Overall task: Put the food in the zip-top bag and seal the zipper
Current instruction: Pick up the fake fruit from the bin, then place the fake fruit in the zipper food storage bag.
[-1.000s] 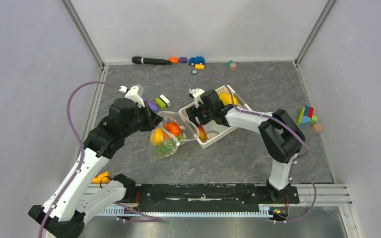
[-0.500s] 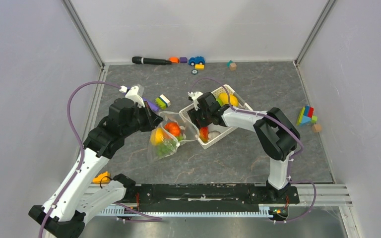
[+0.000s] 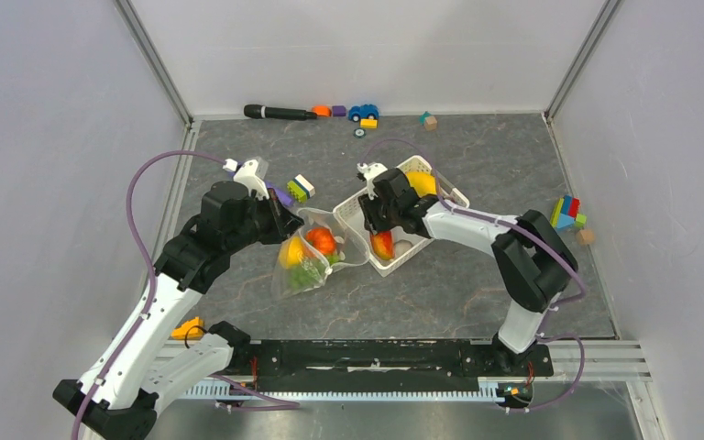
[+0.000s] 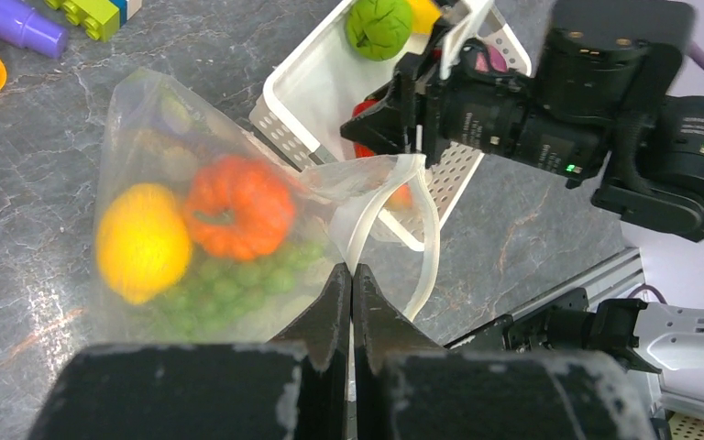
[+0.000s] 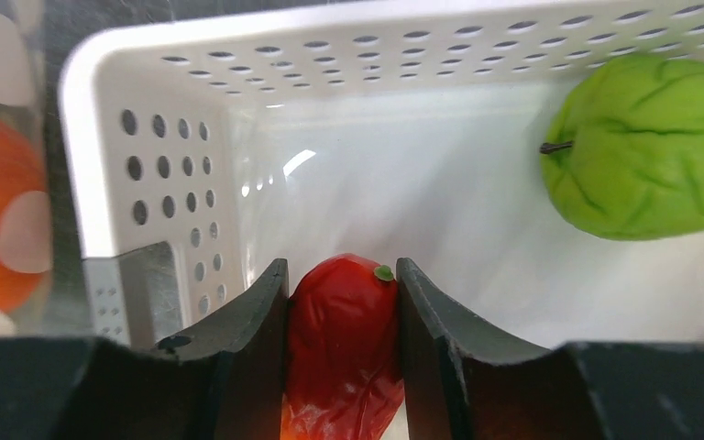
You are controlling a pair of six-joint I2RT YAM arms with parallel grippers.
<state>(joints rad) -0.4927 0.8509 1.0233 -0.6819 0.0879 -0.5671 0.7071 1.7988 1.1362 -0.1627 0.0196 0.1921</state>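
Right claw point(image 5: 341, 271) grips a red fruit point(image 5: 339, 357) inside the white basket point(image 5: 403, 26). Left claw point(image 4: 352, 277) is closed, pinching the mouth edge of the bag point(image 4: 137, 103), left of the basket.

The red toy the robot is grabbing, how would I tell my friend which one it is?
Find the white plastic basket with round holes on the grey table. Inside it, between the black fingers of the right gripper, sits a glossy red toy fruit with a tiny green stem. Its neighbour is a wrinkly green fruit.
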